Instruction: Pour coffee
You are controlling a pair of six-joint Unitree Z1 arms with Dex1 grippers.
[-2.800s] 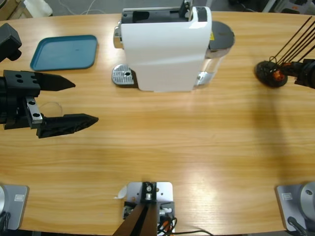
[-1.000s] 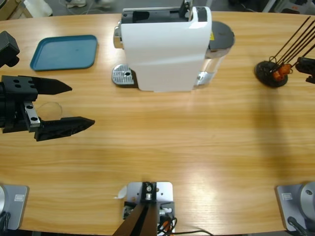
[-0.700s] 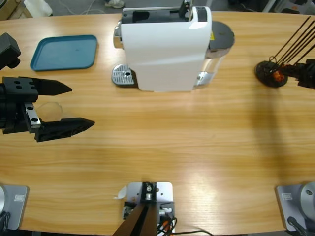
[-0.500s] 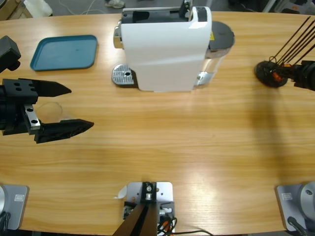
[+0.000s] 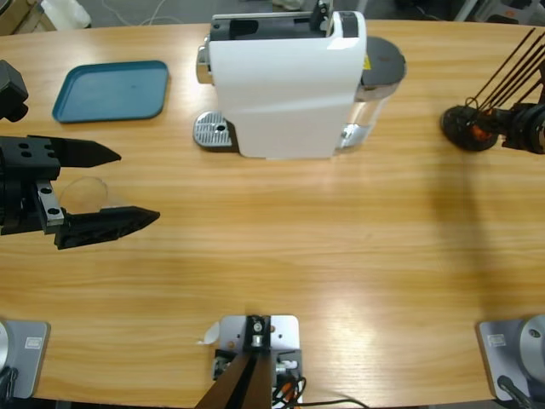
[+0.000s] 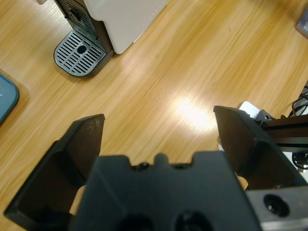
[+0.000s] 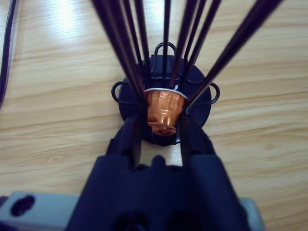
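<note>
"From overhead, where's the coffee?"

"None to be seen. The left pincer (image 5: 136,186) is spread wide high above a clear round tumbler glass (image 5: 85,192) on the wooden bench (image 5: 324,247), and it looks empty. The big white boxy coffee machine (image 5: 289,81) stands behind it."

"And along the left wrist?"

"The pincer gapes and holds nothing. The machine's grey drip grate (image 6: 79,50) lies ahead."

"The right wrist?"

"The right pincer (image 7: 161,127) is right up against a copper-orange capsule (image 7: 162,108) in a black wire rack (image 7: 202,103). Gripped or not, I can't tell."

"How would the coffee handle?"

"It'd slosh, I reckon, so carry it in the glass, held mid-wall. That glass is slick and breakable."
</note>
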